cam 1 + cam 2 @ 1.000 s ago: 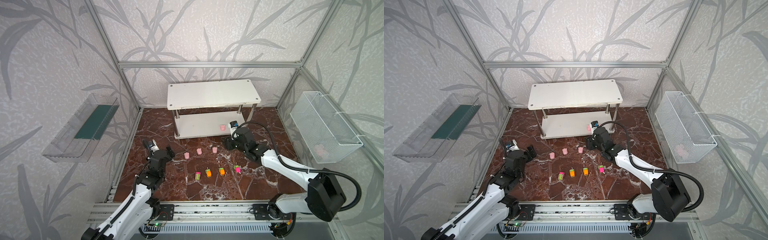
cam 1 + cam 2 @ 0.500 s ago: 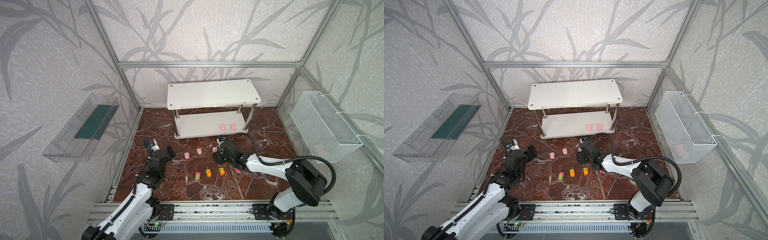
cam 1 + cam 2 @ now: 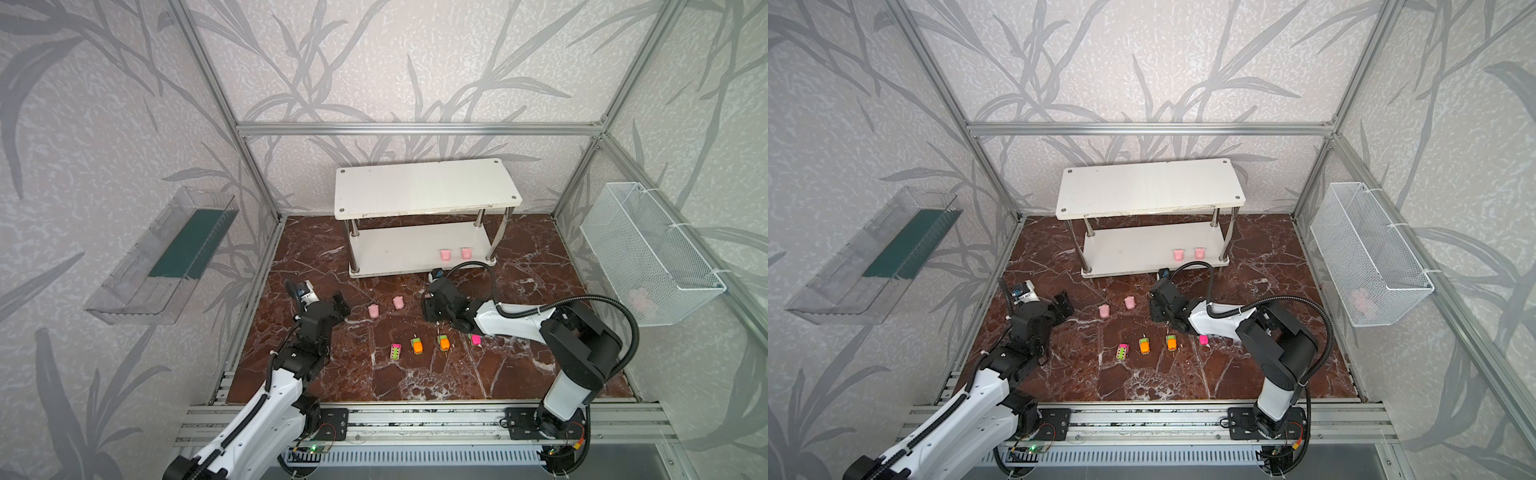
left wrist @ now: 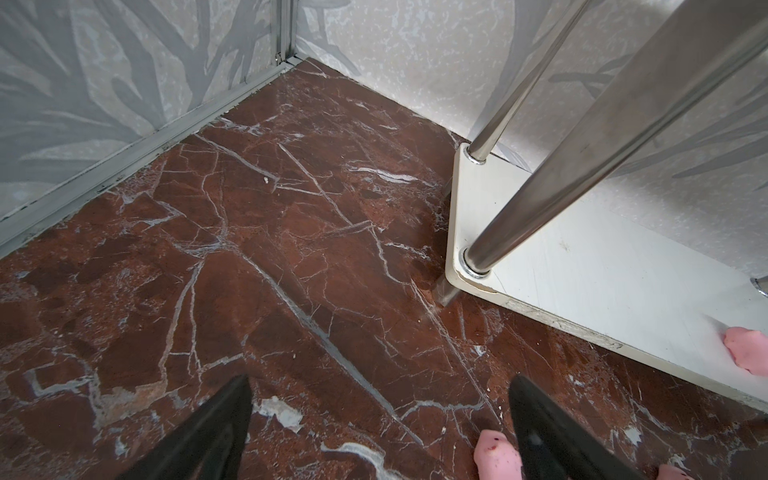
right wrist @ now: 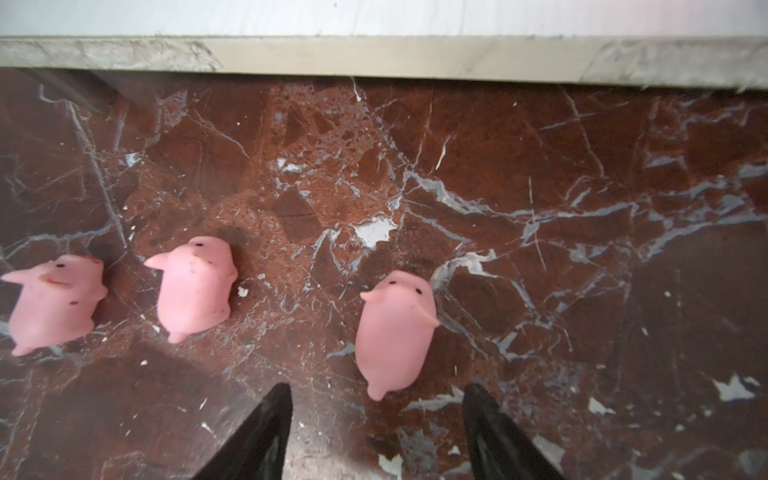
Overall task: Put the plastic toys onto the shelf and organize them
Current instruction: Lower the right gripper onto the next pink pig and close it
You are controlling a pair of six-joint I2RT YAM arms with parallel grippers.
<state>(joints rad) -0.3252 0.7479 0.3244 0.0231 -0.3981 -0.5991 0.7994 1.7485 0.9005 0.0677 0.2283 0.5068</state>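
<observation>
Two toys shelved, seven to go.
Pink pair [image 3: 445,254] sits by the shelf's [image 3: 424,191] lower right front corner; three pink toys [image 5: 395,332] and four cars [image 3: 417,345] lie mid-worktop [image 3: 519,374]. My left gripper [image 4: 380,386] and right gripper [image 5: 376,399] both gape empty.

Left arm [image 3: 277,397]: elbow bent, forearm rising forward. Left gripper [image 4: 380,386]: jaws spread wide, empty. Right arm [image 3: 513,322]: stretched low, reaching across toward centre. Right gripper [image 5: 378,388]: tilted downward, jaws parted, empty.
</observation>
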